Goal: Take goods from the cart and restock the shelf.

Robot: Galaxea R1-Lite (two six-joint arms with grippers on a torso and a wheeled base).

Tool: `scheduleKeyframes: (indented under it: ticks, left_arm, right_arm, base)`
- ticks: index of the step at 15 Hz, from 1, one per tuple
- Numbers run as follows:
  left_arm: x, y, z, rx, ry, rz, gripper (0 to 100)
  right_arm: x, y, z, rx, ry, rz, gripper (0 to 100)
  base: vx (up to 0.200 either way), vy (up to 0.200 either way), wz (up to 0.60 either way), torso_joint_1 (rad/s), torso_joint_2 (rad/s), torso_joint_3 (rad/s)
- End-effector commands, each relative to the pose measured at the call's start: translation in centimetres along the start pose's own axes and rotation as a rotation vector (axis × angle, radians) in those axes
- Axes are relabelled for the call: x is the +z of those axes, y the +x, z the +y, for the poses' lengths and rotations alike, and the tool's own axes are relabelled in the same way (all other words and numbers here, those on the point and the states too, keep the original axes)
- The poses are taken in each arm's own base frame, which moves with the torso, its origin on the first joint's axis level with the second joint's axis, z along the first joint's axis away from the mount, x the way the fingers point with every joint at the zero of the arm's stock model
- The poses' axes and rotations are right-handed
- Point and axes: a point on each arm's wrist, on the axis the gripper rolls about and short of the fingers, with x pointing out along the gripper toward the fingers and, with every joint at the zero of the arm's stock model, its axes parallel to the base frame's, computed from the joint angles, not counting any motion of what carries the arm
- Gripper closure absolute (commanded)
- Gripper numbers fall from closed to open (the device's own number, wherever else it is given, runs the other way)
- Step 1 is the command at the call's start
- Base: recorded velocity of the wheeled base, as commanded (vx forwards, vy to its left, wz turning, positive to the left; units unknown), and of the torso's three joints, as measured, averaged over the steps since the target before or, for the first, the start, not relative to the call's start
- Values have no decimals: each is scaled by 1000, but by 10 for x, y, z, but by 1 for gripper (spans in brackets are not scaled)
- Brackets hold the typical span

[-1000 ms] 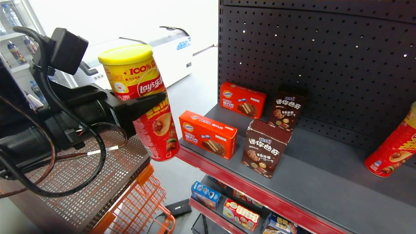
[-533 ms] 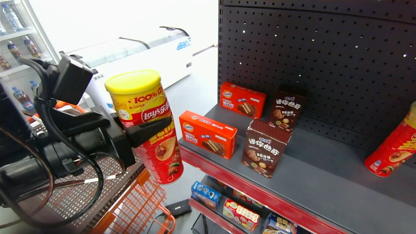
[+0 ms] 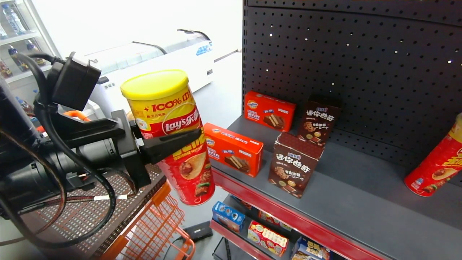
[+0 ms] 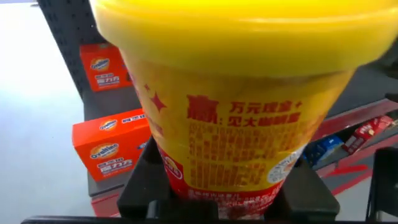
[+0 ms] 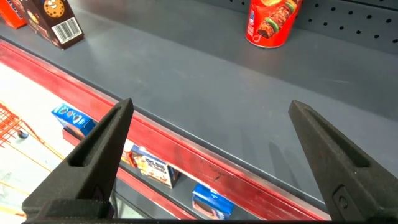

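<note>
- Yellow-lidded chip can [image 3: 162, 104] clamped in left hand [image 3: 169, 142]; near upright w/ slight tilt; in the air above the cart [image 3: 151, 224], just beside the shelf's [image 3: 361, 187] left front corner, not yet on it
- right hand [image 5: 211, 107] fingers apart, nothing held; hangs over bare shelf board
- already on shelf: second can [image 3: 438, 162] at far right, toward the back; orange boxes [image 3: 231, 150] & brown boxes [image 3: 294, 164] at left
- progress, est.: pick from cart done for this can; placing left, i.e. clear the red front edge [image 3: 274, 207], set down in free stretch btwn brown boxes & second can, let go; what else waits in cart: can't tell
</note>
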Motion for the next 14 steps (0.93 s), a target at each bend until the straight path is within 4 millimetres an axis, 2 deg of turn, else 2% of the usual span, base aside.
scheduleKeyframes:
  ticks: [1,6,8,14]
  left_arm:
    - [-4,-1,0,-32,-5,8,100]
    - [-8,5,-1,-112,-7,15,100]
    - [-6,12,-4,-221,4,8,100]
    - [-7,25,-4,-278,12,9,100]
  right_arm:
    - [0,0,0,1,-1,2,0]
    - [0,0,0,1,-2,2,0]
    - [0,0,0,1,1,2,0]
    - [0,0,0,1,-1,2,0]
  base:
    - [0,0,0,0,0,0]
    - [0,0,0,0,0,0]
    - [0,0,0,0,0,0]
    - [0,0,0,0,0,0]
